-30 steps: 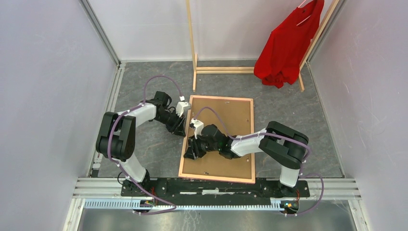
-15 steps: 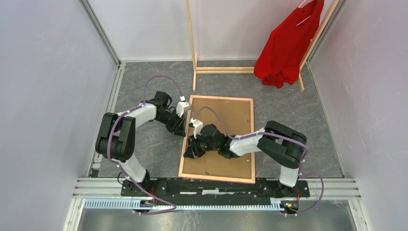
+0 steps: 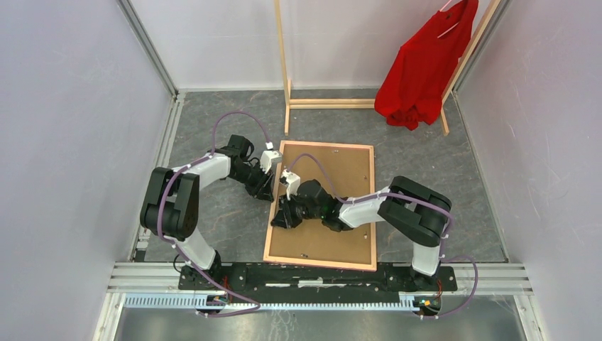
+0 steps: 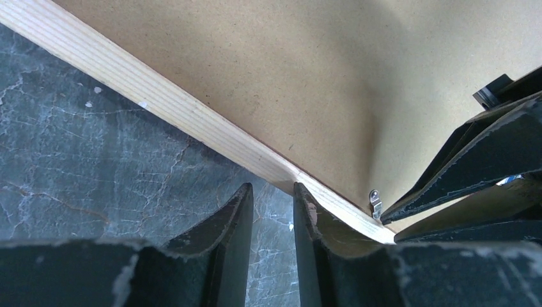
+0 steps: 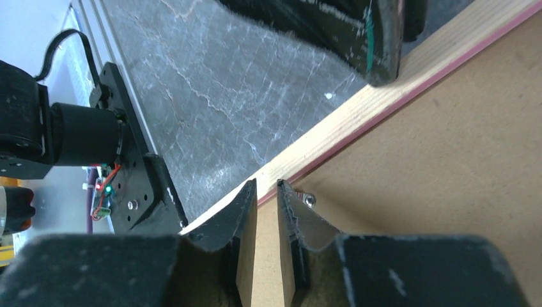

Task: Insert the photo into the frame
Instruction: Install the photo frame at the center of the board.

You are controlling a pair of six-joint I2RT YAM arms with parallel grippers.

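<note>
The frame lies face down on the grey floor, brown board backing up, with light wood edges. The photo is hidden. My left gripper sits at the frame's left edge; in its wrist view the jaws are nearly shut with only floor between, and one fingertip rests on the wood edge. My right gripper is low over the backing by the same edge. Its jaws are nearly shut and empty, beside a small metal tab, also seen in the left wrist view.
A tall bare-wood clothes rack stands just behind the frame, with a red shirt hanging at the back right. White walls close in both sides. The arm bases sit on a metal rail at the near edge.
My right gripper has crept a little farther along the frame's left edge, toward the left gripper. The left arm and the frame have not moved.
</note>
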